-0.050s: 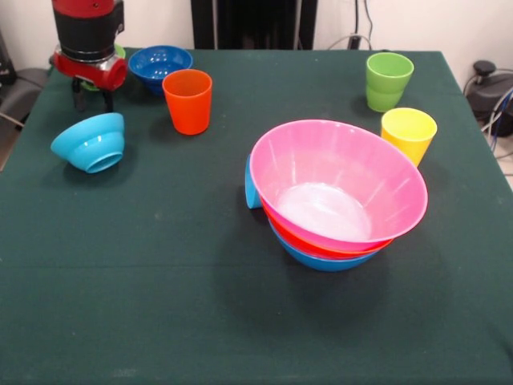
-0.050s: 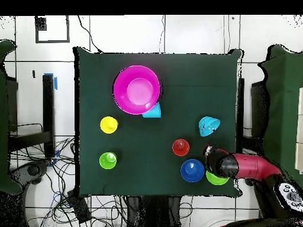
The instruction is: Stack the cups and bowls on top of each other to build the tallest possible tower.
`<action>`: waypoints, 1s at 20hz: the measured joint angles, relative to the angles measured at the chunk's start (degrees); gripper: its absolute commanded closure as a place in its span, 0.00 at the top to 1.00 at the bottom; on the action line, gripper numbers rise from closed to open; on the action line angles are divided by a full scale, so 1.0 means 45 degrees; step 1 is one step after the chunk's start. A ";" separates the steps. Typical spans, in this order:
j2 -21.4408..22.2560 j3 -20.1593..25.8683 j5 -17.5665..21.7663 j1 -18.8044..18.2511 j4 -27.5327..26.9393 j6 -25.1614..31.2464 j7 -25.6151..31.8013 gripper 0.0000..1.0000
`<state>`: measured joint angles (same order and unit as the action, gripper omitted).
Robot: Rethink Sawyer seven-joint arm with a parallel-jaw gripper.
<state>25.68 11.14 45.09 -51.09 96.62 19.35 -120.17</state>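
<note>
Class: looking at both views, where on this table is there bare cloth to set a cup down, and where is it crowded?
Bare cloth lies along the table's front-view near edge below the tower, and between the orange cup and green cup. It is crowded around the gripper, where the dark blue bowl, tipped light blue bowl and green bowl cluster.

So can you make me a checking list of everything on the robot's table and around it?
Surface: dark green tablecloth, flat.
Tower: pink bowl nested on red bowl and blue bowl, tilted.
Cups: orange cup, green cup and yellow cup upright; light blue cup tucked beside the tower.
Small bowls: light blue bowl tipped on its side; dark blue bowl upright; green bowl under the arm.
Clutter: nothing seen.
Gripper: low over the green bowl; open or shut unclear.
Cables: tangled on the floor.
Surroundings: white wall.
</note>
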 measured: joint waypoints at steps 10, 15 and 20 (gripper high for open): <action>0.0035 0.0298 -0.0004 -0.0001 0.0131 0.0578 0.0000 1.00; 0.0052 0.0329 -0.0025 -0.0001 0.0185 0.0713 0.0000 1.00; 0.0049 0.0333 -0.0033 -0.0001 0.0187 0.0755 0.0000 1.00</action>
<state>25.90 12.64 44.94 -51.09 97.46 22.75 -120.17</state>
